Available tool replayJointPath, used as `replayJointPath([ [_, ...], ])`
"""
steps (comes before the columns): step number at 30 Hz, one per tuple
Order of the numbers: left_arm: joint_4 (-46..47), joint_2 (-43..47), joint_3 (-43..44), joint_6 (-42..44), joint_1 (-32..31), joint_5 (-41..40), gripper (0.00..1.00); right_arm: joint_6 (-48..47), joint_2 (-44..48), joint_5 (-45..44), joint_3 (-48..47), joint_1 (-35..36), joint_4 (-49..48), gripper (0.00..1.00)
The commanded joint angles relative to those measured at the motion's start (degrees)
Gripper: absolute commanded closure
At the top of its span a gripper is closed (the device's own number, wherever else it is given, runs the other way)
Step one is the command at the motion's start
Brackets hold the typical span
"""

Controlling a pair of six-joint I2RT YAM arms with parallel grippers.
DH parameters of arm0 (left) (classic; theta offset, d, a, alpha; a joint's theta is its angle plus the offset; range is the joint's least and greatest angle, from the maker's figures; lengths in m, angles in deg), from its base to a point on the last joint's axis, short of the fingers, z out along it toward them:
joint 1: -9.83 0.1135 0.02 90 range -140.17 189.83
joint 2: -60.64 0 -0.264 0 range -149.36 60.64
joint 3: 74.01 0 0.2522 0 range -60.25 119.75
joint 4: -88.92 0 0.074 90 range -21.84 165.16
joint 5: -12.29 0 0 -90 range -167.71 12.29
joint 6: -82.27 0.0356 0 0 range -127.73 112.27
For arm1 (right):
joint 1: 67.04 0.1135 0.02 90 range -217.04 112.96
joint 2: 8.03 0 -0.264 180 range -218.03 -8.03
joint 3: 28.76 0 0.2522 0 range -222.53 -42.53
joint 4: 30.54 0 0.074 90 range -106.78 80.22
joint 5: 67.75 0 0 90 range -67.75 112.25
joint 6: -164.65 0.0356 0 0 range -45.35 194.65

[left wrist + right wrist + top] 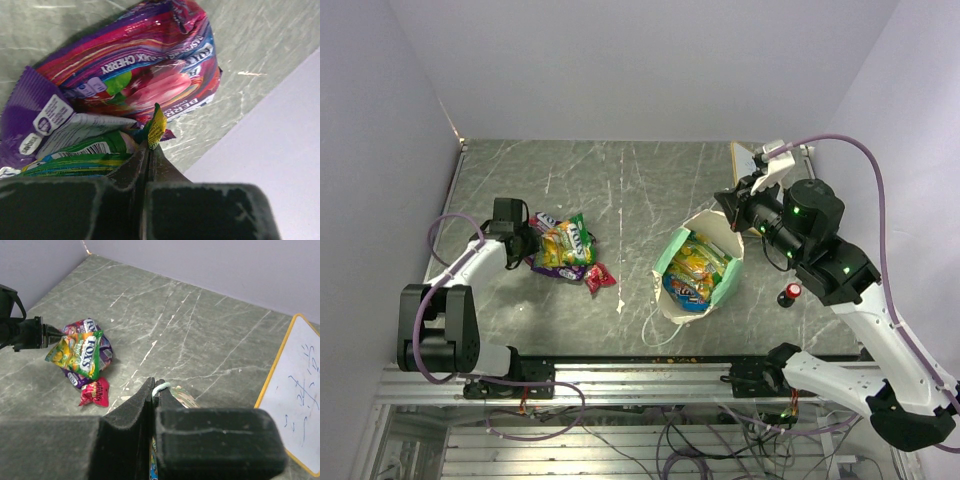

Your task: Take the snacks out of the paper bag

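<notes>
Holds light, slippery packet's (567, 240) edge in clamped left claw (150, 146) at nine o'clock, floppy bag's (728, 282) string (161, 387) in clamped right claw (154, 384)

The snack packets (145, 65) are glossy, crinkled plastic film. The paper bag (672, 256) looks matt, and its string handle (161, 387) is soft white cord. My fingers (131, 415) are matt black and grainy. The table (620, 190) is smooth, marbled grey-green, with white scratches.
</notes>
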Motion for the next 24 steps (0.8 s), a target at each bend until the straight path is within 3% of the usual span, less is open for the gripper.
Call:
replayJointPath([
  [1, 5.81, -0.51, -0.95, -20.61, 0.6, -3.8, 0.92, -0.62, 0.69, -0.56, -0.94, -0.1, -4.12, 1.0],
  [6, 3.13, 1.38, 0.03, -13.29, 0.99, -5.24, 0.47, -0.57, 1.36, -0.93, -0.12, -0.06, -4.14, 1.0],
  [10, -3.32, 3.78, 3.16, -5.04, 1.14, -5.79, 0.26, -0.17, 1.86, -0.54, 0.64, -0.08, -4.4, 1.0],
  [17, -13.12, 13.25, 2.95, 5.9, 1.14, -7.38, 0.05, -0.88, 2.33, -0.28, 1.64, -0.11, -5.5, 1.0],
  [21, -18.44, 18.7, 3.87, 16.94, 1.14, -8.68, 0.03, -2.4, 1.63, 1.02, 1.25, -0.08, -5.62, 1.0],
  [24, -17.06, 21.04, 3.51, 24.96, 1.15, -3.94, 0.02, -5.13, 0.52, 0.7, -0.22, -0.11, -5.05, 1.0],
])
